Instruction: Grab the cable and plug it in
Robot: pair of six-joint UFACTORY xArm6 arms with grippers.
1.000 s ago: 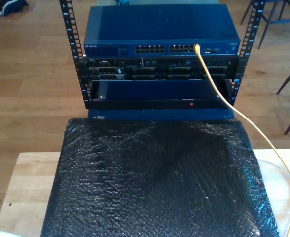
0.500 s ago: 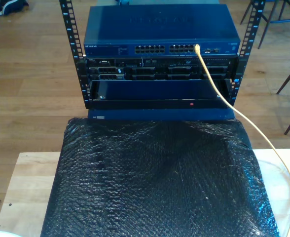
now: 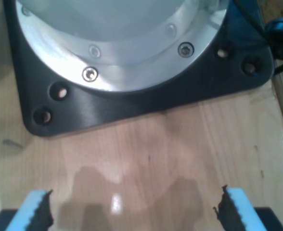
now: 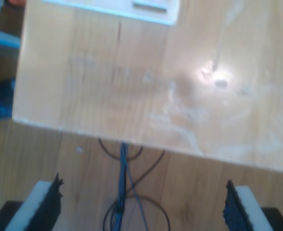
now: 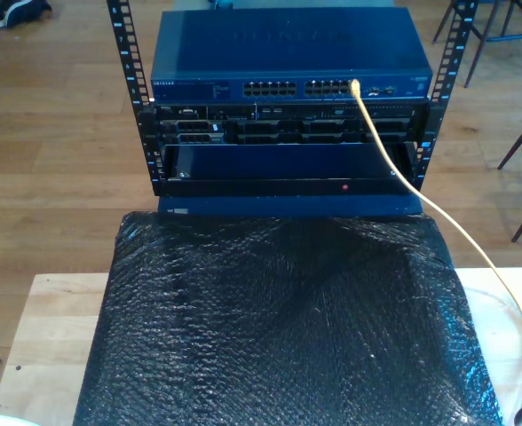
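Wood floor, rack w/ network switch (image 5: 288, 67); cable (image 5: 403, 182) looks plugged in already, so my first gripper (image 3: 132, 211) and second gripper (image 4: 144, 204) hang wide open, empty.

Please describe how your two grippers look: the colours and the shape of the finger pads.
My first gripper has pale blue fingers whose inner faces carry black, toothed pads. My second gripper has whitish fingers with the same dark, ridged pads on the inner side. Both pairs rise from a black body. No markings or cables on the grippers can be made out.
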